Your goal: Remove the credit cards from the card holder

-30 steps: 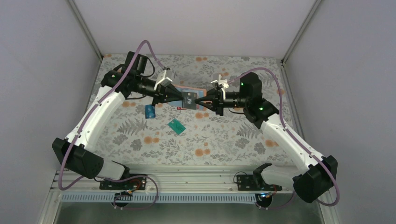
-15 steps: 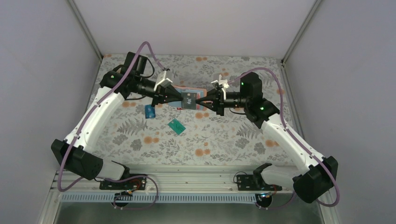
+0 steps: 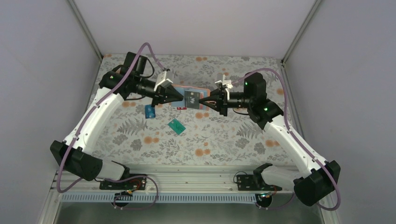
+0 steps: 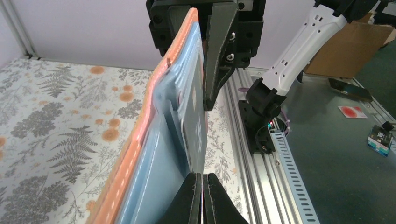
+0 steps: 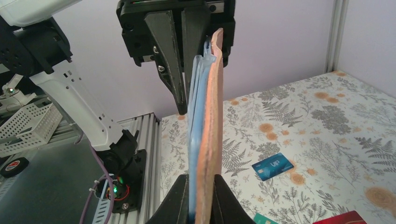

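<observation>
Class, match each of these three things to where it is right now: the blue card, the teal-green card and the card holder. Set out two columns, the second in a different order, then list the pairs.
Things:
1. blue card
2. teal-green card
3. card holder

Places:
A. held up off the table, pinched in the right gripper
B. flat on the table, the card nearest the arm bases
C. flat on the table, close beside the left arm's wrist

Pairs: 1-C, 2-B, 3-A

Blue card point(image 3: 149, 111), teal card point(image 3: 176, 125) lie flat; card holder point(image 5: 210, 130) upright.
</observation>
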You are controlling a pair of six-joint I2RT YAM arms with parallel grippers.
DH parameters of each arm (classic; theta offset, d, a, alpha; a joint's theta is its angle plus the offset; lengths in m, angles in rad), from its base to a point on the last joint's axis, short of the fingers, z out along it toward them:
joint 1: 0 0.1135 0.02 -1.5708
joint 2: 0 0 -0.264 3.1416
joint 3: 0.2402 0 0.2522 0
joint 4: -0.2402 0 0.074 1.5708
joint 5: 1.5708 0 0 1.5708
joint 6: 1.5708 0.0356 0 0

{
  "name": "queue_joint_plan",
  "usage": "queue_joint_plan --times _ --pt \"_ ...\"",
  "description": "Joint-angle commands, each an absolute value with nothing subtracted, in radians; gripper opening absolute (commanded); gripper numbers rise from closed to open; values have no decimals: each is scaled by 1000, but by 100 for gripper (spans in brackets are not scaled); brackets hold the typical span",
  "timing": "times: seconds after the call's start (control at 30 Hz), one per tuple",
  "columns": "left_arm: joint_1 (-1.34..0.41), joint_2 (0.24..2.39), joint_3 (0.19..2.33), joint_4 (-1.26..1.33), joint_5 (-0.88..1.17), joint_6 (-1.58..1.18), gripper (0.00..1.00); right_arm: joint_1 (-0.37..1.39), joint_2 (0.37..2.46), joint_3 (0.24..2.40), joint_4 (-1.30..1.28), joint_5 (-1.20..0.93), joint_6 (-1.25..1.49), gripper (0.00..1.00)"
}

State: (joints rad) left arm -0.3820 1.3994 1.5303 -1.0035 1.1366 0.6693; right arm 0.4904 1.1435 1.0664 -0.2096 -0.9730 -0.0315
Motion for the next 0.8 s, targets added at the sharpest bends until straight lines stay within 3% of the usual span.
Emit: queue_joint_plan --times 0.0,0.2,0.33,0.4,0.5,0.63,0.77 --pt "-373 1371 1556 -1016 1131 682 2 465 1119 1077 -212 -991 -46 4" --pt "-376 1371 1539 -965 1128 639 3 463 1123 1083 -207 -1016 -45 4" --pt "-411 1387 1511 -891 1065 589 21 463 1136 1086 -202 -1031 -40 4" --pt "-413 1396 1516 -865 1049 563 24 464 1137 1086 -203 -1038 -38 4" --pt "-414 1404 1521 -858 1037 567 24 463 1135 1084 -202 -1046 -38 4" --pt "-414 1403 1520 -884 1086 598 9 463 1137 1084 -202 -1045 -41 4" --pt "-423 1402 1530 -902 1112 615 10 463 1143 1086 -199 -1039 -34 4"
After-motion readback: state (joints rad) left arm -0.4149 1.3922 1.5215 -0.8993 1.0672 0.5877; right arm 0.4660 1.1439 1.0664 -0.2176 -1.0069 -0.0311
